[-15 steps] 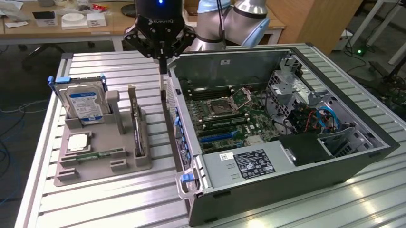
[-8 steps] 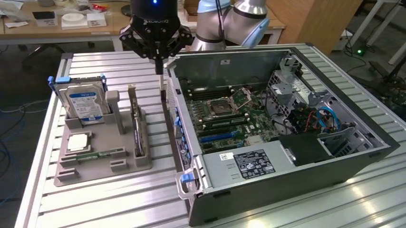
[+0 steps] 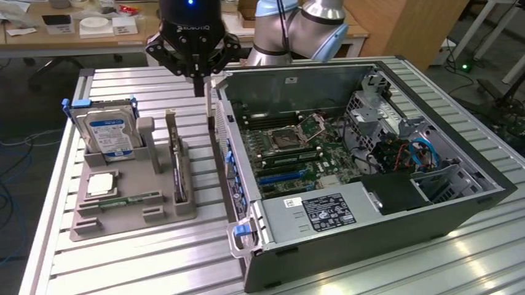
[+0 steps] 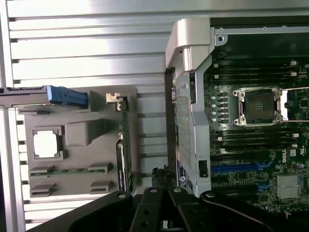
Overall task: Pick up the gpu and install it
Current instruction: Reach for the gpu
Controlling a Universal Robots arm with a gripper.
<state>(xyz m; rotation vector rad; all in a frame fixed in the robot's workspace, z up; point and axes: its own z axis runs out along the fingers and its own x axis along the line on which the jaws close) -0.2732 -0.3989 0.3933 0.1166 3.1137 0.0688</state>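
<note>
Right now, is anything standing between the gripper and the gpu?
Nothing visible. The gripper hangs with jaws shut above the table, and the gpu stands on edge in the gray holder, its top edge uncovered.

One camera stands back, looking down slantwise over the open computer case [image 3: 353, 246]; the wrist camera stares straight down, closer. Both catch its motherboard [image 3: 279, 153] and the grey tray [image 3: 123, 213] beside it.

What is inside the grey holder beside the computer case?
A hard drive, the gpu and a memory stick stand on edge; a processor lies flat. The holder hides the hard drive's and the gpu's lower edges.
</note>
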